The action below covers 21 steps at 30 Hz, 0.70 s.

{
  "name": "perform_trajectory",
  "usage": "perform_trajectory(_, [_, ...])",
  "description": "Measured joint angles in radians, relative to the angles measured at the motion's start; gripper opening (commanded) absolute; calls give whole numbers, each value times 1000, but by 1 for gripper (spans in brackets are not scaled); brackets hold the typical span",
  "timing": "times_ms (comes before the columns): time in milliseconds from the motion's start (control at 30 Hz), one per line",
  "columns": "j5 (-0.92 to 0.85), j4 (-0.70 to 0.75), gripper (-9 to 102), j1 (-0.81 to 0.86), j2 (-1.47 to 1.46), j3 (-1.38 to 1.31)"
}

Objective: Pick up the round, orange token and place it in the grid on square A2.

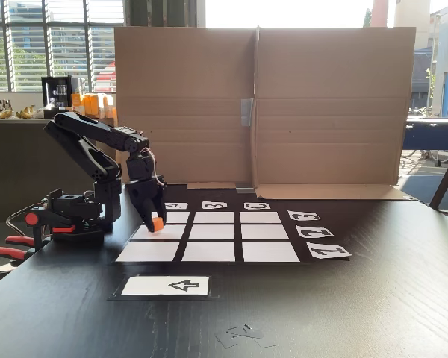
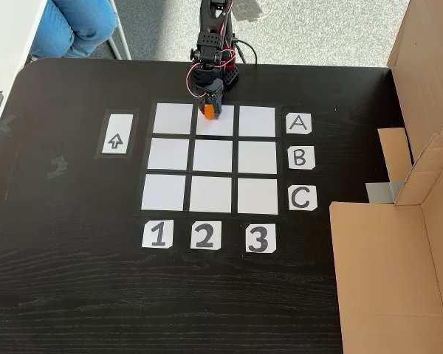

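Note:
The orange token point(image 1: 157, 222) point(image 2: 207, 111) is pinched in my black gripper point(image 1: 155, 226) point(image 2: 209, 113), which is shut on it and points down. It hangs low over square A2 point(image 1: 169, 233) point(image 2: 216, 127), near that cell's edge closest to the arm's base; I cannot tell if it touches the paper. The grid point(image 1: 214, 233) point(image 2: 213, 156) of white cells lies on the black table. Its letter cards sit along the far side in one fixed view and on the right in the other.
A white strip with a black arrow point(image 1: 166, 285) point(image 2: 116, 141) lies beside the grid. A folded cardboard wall point(image 1: 261, 112) point(image 2: 399, 243) borders the table. Red clamps point(image 1: 11, 250) hold the arm's base. A person's jeans-clad legs point(image 2: 74, 26) are past the table corner.

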Motion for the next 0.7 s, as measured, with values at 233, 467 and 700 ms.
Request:
perform_trajectory(233, [0, -12, 19, -3, -2, 31])
perform_trajectory(467, [0, -12, 42, 26, 0, 34])
perform_trajectory(700, [-8, -34, 46, 48, -2, 29])
